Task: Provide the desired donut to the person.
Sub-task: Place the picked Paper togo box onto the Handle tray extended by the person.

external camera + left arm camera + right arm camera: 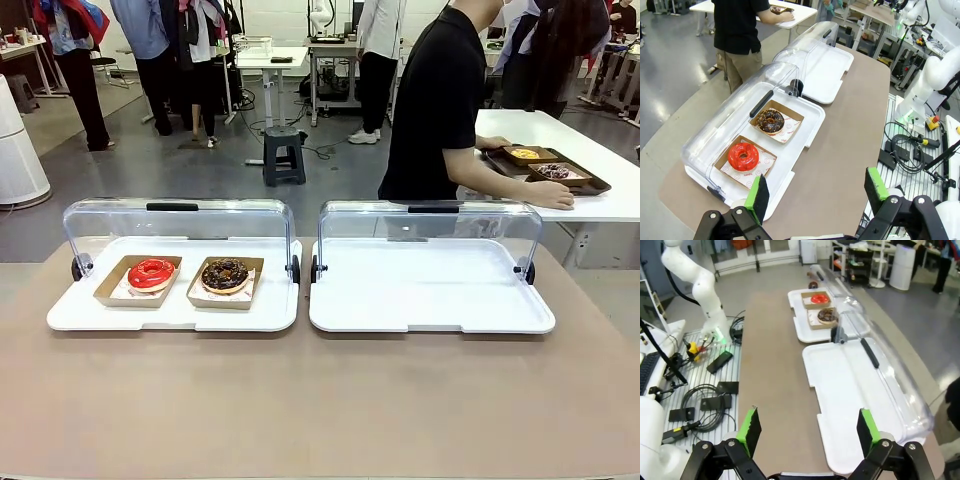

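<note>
A red-glazed donut (151, 273) and a chocolate donut (224, 275) sit side by side in paper trays on the left white display tray (100, 318), its clear lid raised for reaching in. The person (435, 105) stands beyond the bench (320, 400), turned away. Both the left tool (816, 195) and the right tool (810, 432) hover spread wide, holding nothing.

This is a robotics lab or workshop hall. The grey floor (180, 160) is wide and open, far white work tables (275, 60) stand with equipment, and a white robot arm (695, 280) rises beside cables (705, 395) on a metal base plate.
</note>
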`<state>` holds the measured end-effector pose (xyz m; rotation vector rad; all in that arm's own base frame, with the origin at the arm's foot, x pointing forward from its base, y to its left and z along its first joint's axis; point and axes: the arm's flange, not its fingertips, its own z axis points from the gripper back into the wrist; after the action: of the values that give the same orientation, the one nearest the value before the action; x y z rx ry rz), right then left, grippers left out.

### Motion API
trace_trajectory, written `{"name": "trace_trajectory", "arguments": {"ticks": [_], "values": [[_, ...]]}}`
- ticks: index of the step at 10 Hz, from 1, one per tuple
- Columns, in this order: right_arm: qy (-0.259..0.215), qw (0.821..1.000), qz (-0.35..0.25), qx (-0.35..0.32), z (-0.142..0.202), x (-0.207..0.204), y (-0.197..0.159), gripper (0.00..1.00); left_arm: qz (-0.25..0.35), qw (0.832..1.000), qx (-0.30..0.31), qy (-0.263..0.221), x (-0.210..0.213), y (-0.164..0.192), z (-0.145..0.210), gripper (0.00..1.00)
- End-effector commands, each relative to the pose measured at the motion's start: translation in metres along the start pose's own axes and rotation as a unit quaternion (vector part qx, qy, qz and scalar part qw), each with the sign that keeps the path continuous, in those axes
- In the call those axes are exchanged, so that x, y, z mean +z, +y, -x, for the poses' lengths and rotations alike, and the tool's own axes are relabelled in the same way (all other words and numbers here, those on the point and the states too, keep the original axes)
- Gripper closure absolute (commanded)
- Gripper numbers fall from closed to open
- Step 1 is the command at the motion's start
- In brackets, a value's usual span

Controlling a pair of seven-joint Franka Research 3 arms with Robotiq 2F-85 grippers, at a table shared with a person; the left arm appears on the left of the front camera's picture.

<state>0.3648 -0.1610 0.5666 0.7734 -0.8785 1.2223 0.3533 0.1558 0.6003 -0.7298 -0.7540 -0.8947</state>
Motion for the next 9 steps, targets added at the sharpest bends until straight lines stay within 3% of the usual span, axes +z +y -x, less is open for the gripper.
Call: {"name": "trace_trajectory", "arguments": {"ticks": [1, 9], "values": [[0.002, 1.0, 0.016, -0.004, 0.0028, 0.0041, -0.0004, 0.0, 0.003, 1.0, -0.005, 0.001, 0.0016, -0.0005, 0.0012, 0.0], [0.002, 1.0, 0.016, -0.004, 0.0028, 0.0041, -0.0004, 0.0, 0.003, 1.0, -0.005, 0.001, 0.0016, -0.0005, 0.0012, 0.0]]}}
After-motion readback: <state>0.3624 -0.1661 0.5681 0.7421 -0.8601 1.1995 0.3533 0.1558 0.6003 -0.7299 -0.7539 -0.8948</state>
